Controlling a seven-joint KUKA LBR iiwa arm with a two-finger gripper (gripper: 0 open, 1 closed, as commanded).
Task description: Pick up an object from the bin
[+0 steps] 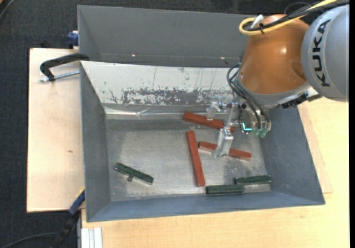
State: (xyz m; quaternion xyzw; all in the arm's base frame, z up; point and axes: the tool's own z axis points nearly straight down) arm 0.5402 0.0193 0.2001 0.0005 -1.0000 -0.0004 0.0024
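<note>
My gripper [223,150] hangs low over the floor of the grey metal bin [93,136], right of the middle of the frame. It comes down from the orange cover [272,55] on my wrist at the upper right. From this angle I cannot tell whether the gripper is apart or together, nor whether it has hold of anything.

Directly beneath it lies a short red stick [240,155], running roughly left to right with a slight downward tilt toward the right. Red shows on both sides of the gripper, and the gripper hides the part between, so I cannot say whether this is one piece or two.

Just to the left, a longer red stick [194,159] lies nearly top to bottom in the frame. Another red stick [202,121] rests above the gripper, near the foot of the bin's far wall.

Two dark green sticks [224,190] lie close together along the near wall, below and right of the gripper. A third dark green stick [133,174] lies well apart at the lower left of the floor.
</note>
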